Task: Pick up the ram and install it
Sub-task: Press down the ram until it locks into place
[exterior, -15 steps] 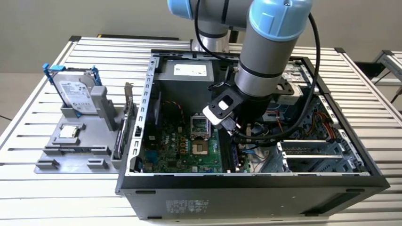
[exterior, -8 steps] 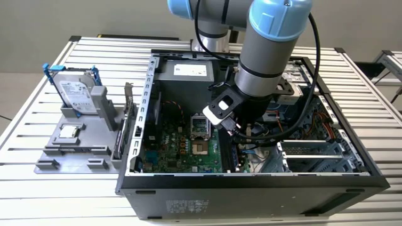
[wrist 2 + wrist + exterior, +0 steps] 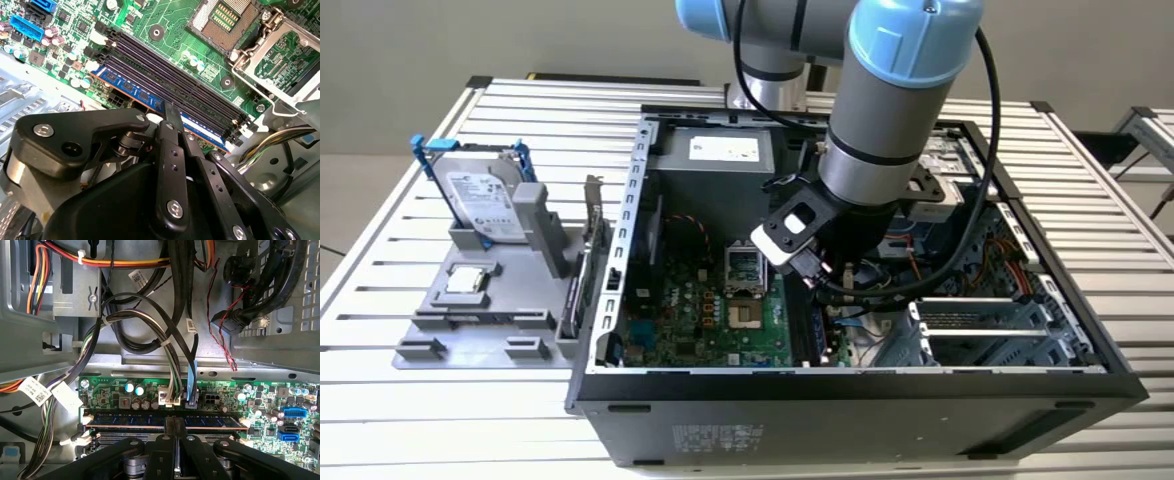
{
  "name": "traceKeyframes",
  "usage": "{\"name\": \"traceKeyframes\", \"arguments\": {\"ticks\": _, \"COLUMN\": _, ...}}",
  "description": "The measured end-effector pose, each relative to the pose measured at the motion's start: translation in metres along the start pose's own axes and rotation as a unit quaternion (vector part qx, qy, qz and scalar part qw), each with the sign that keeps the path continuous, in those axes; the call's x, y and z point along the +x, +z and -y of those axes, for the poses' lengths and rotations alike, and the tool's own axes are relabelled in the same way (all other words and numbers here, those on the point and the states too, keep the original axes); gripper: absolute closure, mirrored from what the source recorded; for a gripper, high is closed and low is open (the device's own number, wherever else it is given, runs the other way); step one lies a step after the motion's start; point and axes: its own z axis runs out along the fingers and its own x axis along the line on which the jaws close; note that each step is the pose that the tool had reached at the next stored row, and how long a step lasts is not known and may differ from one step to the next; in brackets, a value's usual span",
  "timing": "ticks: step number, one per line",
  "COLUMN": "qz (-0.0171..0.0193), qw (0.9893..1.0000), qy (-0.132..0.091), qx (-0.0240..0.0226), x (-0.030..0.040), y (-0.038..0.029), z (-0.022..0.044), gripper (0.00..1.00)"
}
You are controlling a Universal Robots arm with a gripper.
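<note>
Gripper [image 3: 172,112] down inside the open computer case [image 3: 607,300], fingers closed on the top edge of the ram [image 3: 135,91], near the middle of the stick's length. Ram sits in the outermost of the black slots [image 3: 170,75] on the green motherboard [image 3: 165,22], on the side nearest the bundled cables [image 3: 175,355]; in both wrist views it runs level along the slot. Whether it is fully seated cannot be judged: the slot's end clips [image 3: 86,418] are small and their position is unclear. Risks, as I judge them: uneven downward push could leave one end high, so the clips fail to lock; a slight offset from the slot could bend the board or stress the contacts; the stick could tip if the grip slips. Loose cables hang close to the slot on that side and might snag the gripper. Empty processor socket [image 3: 225,17] lies just beyond the slots, exposed to any stray contact. Hidden: the arm [image 3: 894,110] covers the slot area in the exterior view; gripper body blocks the ram's middle in both wrist views; lower edge and notch lie out of sight. Hard drive [image 3: 480,195] and a small silver chip [image 3: 467,282] rest on the grey holder [image 3: 420,345] on the counter [image 3: 400,420], well apart.
</note>
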Motion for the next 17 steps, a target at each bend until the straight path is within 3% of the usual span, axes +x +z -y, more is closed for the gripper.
{"name": "traceKeyframes", "arguments": {"ticks": 17, "qz": 0.0, "qw": 1.0, "qy": 0.0, "qx": 0.0, "x": 0.0, "y": 0.0, "z": 0.0, "gripper": 1.0}}
